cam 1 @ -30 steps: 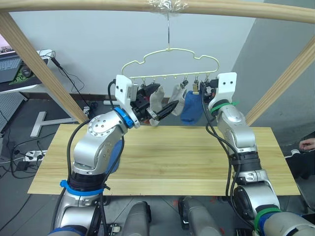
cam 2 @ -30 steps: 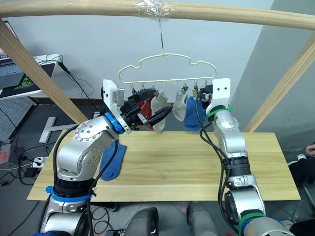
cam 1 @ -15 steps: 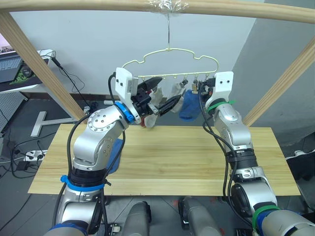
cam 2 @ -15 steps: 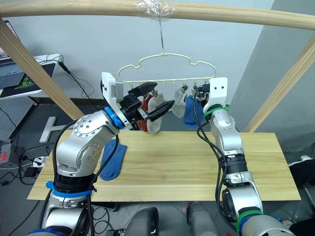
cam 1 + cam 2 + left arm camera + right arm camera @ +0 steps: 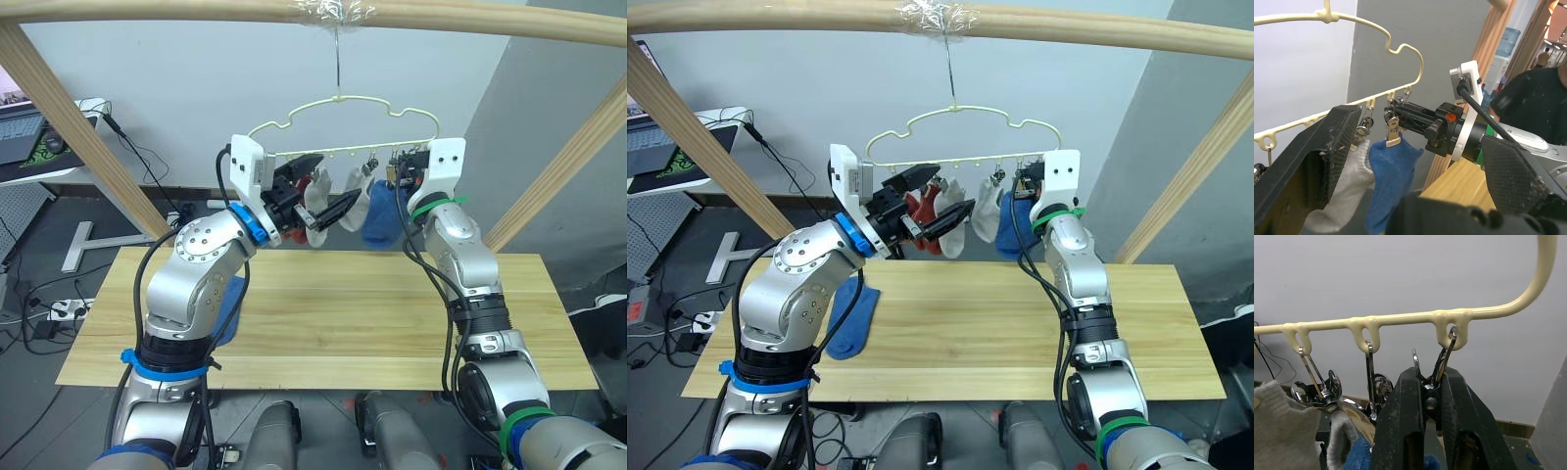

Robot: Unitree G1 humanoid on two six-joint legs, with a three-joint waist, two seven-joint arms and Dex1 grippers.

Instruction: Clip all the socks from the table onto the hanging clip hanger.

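The pale-yellow clip hanger (image 5: 333, 152) hangs from the top pole above the table (image 5: 392, 313). Clipped along its bar are a rust red sock (image 5: 919, 205), two light grey socks (image 5: 319, 203) (image 5: 355, 186) and a blue sock (image 5: 384, 217). Another blue sock (image 5: 852, 318) lies on the table's left part, partly hidden behind my left arm. My left gripper (image 5: 323, 186) is open and raised at the bar's left half, its fingers spread around the hanging grey sock. My right gripper (image 5: 1431, 377) is shut on the end metal clip (image 5: 1442, 360) at the bar's right end.
A thick wooden pole frame (image 5: 196, 10) spans overhead, with slanted legs at the left (image 5: 78, 127) and right (image 5: 568, 162). A desk with a laptop (image 5: 24, 137) stands at the far left, with cables on the floor. A person in black (image 5: 1533, 103) is beyond the right arm.
My left gripper has risen slightly at the hanger. The grey sock that drooped from it now hangs higher. The right gripper stays on the end clip.
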